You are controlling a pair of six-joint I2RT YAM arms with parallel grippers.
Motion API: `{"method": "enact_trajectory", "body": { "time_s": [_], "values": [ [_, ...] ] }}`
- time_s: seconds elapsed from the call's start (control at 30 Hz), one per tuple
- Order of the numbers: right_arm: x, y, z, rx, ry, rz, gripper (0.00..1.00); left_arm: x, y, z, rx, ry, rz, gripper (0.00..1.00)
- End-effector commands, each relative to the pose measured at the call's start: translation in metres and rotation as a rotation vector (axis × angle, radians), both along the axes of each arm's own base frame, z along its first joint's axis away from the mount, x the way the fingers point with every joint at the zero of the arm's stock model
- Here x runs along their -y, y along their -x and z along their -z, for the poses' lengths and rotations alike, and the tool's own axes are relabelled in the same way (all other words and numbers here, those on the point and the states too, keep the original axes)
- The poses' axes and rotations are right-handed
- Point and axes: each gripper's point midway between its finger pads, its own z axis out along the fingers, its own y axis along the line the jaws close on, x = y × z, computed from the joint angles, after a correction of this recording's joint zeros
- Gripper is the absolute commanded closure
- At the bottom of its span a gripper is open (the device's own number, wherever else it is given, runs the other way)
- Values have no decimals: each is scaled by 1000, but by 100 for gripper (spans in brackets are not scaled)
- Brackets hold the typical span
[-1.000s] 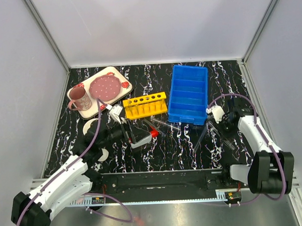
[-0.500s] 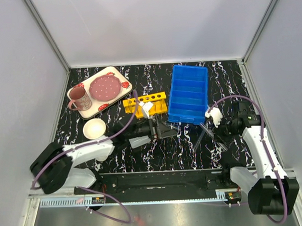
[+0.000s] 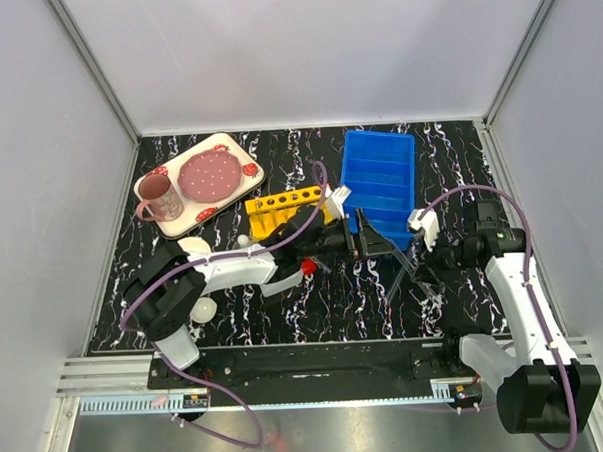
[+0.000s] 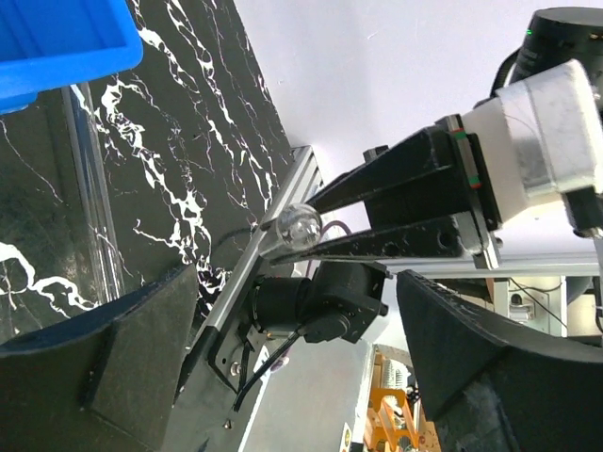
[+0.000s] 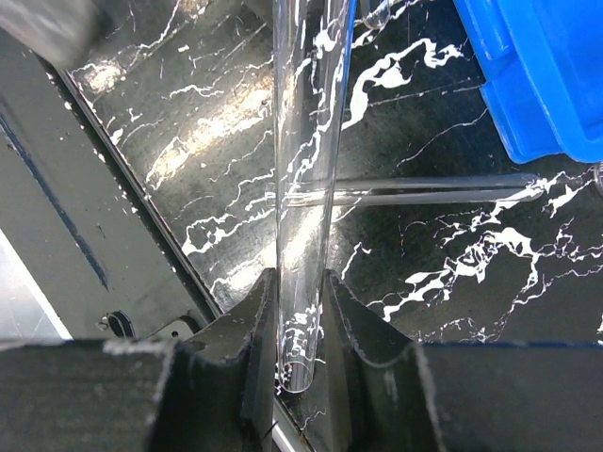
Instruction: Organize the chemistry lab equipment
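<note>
My right gripper [image 5: 303, 311] is shut on a thin clear test tube [image 5: 306, 188], held well above the table in front of the blue bin; in the top view this gripper [image 3: 430, 263] is at the right. Another test tube [image 5: 433, 188] lies flat on the table beyond it. My left gripper [image 3: 372, 241] reaches across to the bin's near-left corner, open, with nothing between its fingers [image 4: 141, 348]. It faces the held tube's round end [image 4: 300, 224]. The yellow rack [image 3: 286, 209] stands mid-table. The red-capped squeeze bottle [image 3: 287, 281] lies under the left arm. A small white dish [image 3: 202, 310] sits front left.
A blue divided bin [image 3: 378, 188] stands at the back right. A strawberry tray [image 3: 240, 149] with a pink mug [image 3: 160, 197] and a plate is at the back left. A white bowl [image 3: 189, 247] is partly covered by the left arm. Grey walls enclose the table.
My left arm has swung from beside the squeeze bottle rightward across the table to the blue bin's corner. My right gripper, still holding the tube, has risen, moved across and turned.
</note>
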Motion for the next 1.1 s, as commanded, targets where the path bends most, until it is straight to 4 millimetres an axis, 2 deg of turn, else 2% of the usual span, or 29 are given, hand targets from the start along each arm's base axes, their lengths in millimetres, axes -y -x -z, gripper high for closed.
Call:
{"method": "enact_trajectory", "body": {
  "time_s": [0.0, 0.37, 0.77, 1.07],
  "values": [
    [-15, -4, -28, 61, -91, -21, 81, 16, -11, -15, 72, -21, -38, 15],
    [-21, 0, -29, 72, -120, -39, 81, 27, -18, -11, 84, -60, -52, 35],
    [-24, 1, -26, 69, -127, -55, 80, 34, -15, -15, 87, -51, -39, 46],
    [-24, -3, -23, 66, -128, -44, 81, 31, -6, -22, 86, -27, -18, 72]
  ]
}}
